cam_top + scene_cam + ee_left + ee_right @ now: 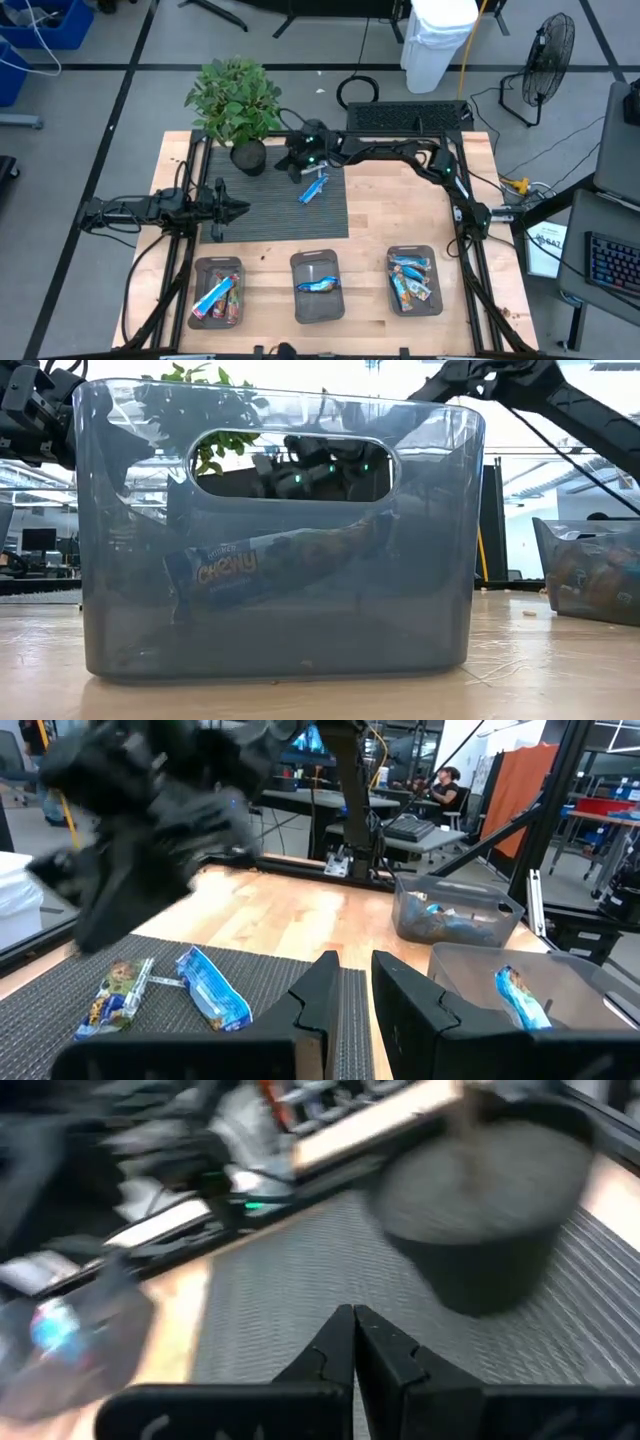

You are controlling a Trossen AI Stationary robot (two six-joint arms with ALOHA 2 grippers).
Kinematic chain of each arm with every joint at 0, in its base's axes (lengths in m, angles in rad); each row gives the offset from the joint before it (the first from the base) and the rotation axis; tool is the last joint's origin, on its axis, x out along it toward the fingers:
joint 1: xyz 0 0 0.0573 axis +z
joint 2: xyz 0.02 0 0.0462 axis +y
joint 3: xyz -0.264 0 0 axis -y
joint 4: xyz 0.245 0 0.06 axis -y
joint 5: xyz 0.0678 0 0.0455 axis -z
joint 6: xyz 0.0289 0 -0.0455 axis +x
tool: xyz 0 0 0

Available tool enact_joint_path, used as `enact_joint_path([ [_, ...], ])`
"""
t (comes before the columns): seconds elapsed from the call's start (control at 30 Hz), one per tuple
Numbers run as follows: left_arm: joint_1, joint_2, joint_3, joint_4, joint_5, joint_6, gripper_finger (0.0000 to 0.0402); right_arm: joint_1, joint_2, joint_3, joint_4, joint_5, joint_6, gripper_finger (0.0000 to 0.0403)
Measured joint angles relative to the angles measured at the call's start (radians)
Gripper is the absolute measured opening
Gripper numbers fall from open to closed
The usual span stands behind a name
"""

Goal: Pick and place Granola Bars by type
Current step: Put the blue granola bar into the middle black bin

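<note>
Two granola bars lie flat on the dark ribbed mat (270, 205): a blue-and-white one (212, 988) and a multicoloured one (118, 995), seen together in the left wrist view as granola bars (313, 187). My right gripper (353, 1330) is shut with nothing between its fingers. It hovers above the mat's far edge (295, 170), between the bars and the plant pot (248, 156). My left gripper (355, 985) waits at the mat's left edge (235, 208), pointing level, with a narrow empty gap between its fingers.
Three clear bins stand along the near edge: the left bin (217, 290) and the right bin (413, 280) hold several bars, the middle bin (317, 287) holds one blue bar (270, 565). A potted plant (235, 100) stands at the mat's far left corner.
</note>
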Motion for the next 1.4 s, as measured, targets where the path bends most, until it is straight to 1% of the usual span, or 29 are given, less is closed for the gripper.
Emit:
enact_joint_path([
  [0.1, 0.000, 0.000, 0.000, 0.001, 0.000, 0.000, 0.0067, -0.021, 0.042, 0.014, -0.001, 0.029, 0.086, 0.0000],
  [0.2, 0.000, 0.000, 0.000, 0.001, 0.000, 0.000, 0.0067, -0.040, 0.057, 0.018, -0.020, 0.039, 0.161, 0.0000],
  [0.3, 0.000, 0.000, 0.000, 0.002, 0.000, 0.000, 0.0067, -0.053, 0.053, 0.020, -0.085, 0.106, 0.187, 0.0000],
  [0.37, 0.000, 0.000, 0.000, 0.002, 0.000, 0.000, 0.0067, -0.066, 0.048, 0.025, -0.163, 0.101, 0.200, 0.0000],
  [0.43, 0.000, 0.000, 0.000, 0.002, 0.000, 0.000, 0.0067, -0.083, 0.048, 0.061, -0.287, 0.078, 0.196, 0.0000],
  [0.5, 0.000, 0.000, 0.000, 0.002, 0.000, 0.000, 0.0067, -0.095, 0.048, 0.105, -0.431, 0.063, 0.157, 0.0000],
  [0.57, 0.000, 0.000, 0.000, 0.002, 0.000, 0.000, 0.0067, -0.103, 0.048, 0.146, -0.550, 0.074, 0.114, 0.0000],
  [0.7, 0.000, 0.000, 0.000, 0.002, 0.000, 0.000, 0.0067, -0.113, 0.048, 0.196, -0.674, 0.081, 0.101, 0.0000],
  [0.83, 0.000, 0.000, 0.000, 0.002, 0.000, 0.000, 0.0067, -0.129, 0.051, 0.200, -0.752, 0.076, 0.119, 0.0000],
  [0.87, 0.000, 0.000, 0.000, 0.002, 0.000, 0.000, 0.0067, -0.136, 0.054, 0.200, -0.770, 0.068, 0.124, 0.0000],
  [0.93, 0.000, 0.000, 0.000, 0.002, 0.000, 0.000, 0.0067, -0.152, 0.057, 0.199, -0.806, 0.016, 0.130, 0.0000],
  [1.0, 0.000, 0.000, 0.000, 0.002, 0.000, 0.000, 0.0067, -0.164, 0.056, 0.199, -0.822, -0.026, 0.104, 0.0000],
  [1.03, 0.000, 0.000, 0.000, 0.002, 0.000, 0.000, 0.0067, -0.168, 0.055, 0.199, -0.830, -0.029, 0.080, 0.0000],
  [1.17, 0.000, 0.000, 0.000, 0.002, 0.000, 0.000, 0.0067, -0.185, 0.054, 0.199, -0.892, -0.027, -0.039, 0.0000],
  [1.3, 0.000, 0.000, 0.000, 0.002, 0.000, 0.000, 0.0067, -0.192, 0.053, 0.199, -1.028, -0.027, -0.206, 0.0000],
  [1.4, 0.000, 0.000, 0.000, 0.002, 0.000, 0.000, 0.0067, -0.192, 0.053, 0.199, -1.096, -0.026, -0.269, 0.0000],
])
